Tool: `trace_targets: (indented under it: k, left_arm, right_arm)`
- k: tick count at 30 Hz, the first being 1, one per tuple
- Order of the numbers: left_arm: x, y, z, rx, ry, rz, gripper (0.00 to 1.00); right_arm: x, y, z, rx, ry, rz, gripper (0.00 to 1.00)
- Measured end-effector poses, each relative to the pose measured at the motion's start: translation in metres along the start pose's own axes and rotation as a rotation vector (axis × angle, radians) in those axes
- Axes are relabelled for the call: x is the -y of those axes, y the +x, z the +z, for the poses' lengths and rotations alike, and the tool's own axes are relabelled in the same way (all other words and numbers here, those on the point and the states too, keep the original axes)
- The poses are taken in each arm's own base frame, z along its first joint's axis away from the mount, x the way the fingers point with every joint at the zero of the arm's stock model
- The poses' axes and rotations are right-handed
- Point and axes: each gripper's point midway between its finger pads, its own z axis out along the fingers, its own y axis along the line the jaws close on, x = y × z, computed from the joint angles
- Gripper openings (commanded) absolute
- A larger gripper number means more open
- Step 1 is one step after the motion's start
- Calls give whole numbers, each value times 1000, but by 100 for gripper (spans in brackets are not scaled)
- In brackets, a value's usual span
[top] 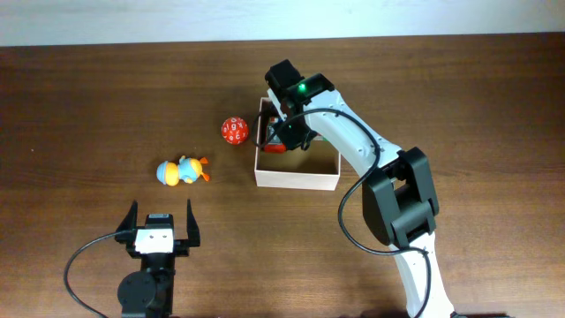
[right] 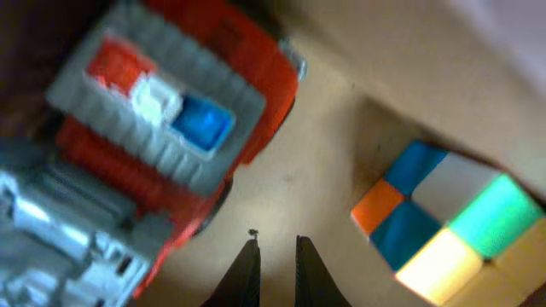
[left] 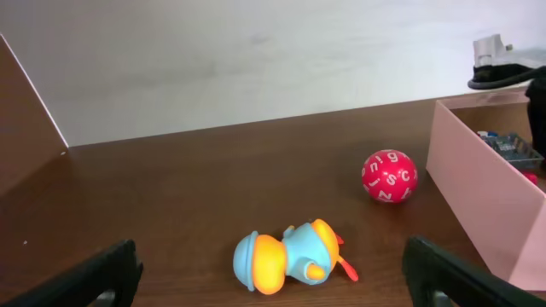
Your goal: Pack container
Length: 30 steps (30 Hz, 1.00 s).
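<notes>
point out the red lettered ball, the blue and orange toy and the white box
round red ball with white letters (top: 234, 132), overhead view, middle of its top
blue and orange plastic toy (top: 183, 171), overhead view, middle of its body
square white-walled box with tan cardboard inside (top: 296, 178), overhead view, near outer wall

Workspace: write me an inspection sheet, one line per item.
Surface: brown wooden table, no spills seen.
Job's things: container holds a red truck and a colour cube; red lettered ball and duck lie outside, on its left.
Clutter: nothing seen.
Claws: left claw open, empty, near the front edge; right claw nearly shut, empty, inside the container.
Cables: black cable loops by the left arm; second cable hangs along the right arm.
Surroundings: pale wall behind the table.
</notes>
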Motion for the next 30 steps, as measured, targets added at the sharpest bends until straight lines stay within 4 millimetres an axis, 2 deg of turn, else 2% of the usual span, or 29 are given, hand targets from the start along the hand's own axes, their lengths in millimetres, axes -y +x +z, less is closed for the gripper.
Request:
trace_targets:
  k: [4,14,30]
  left_arm:
    - [0,0,0,0,0,0,99]
    - [0,0,0,0,0,0,99]
    - [0,0,0,0,0,0,99]
  right_arm:
    - [5,-5,0,20,3,8,10]
    - [29,0,2,4,20,50,10]
    - [32,6,2,-21,32,17,10]
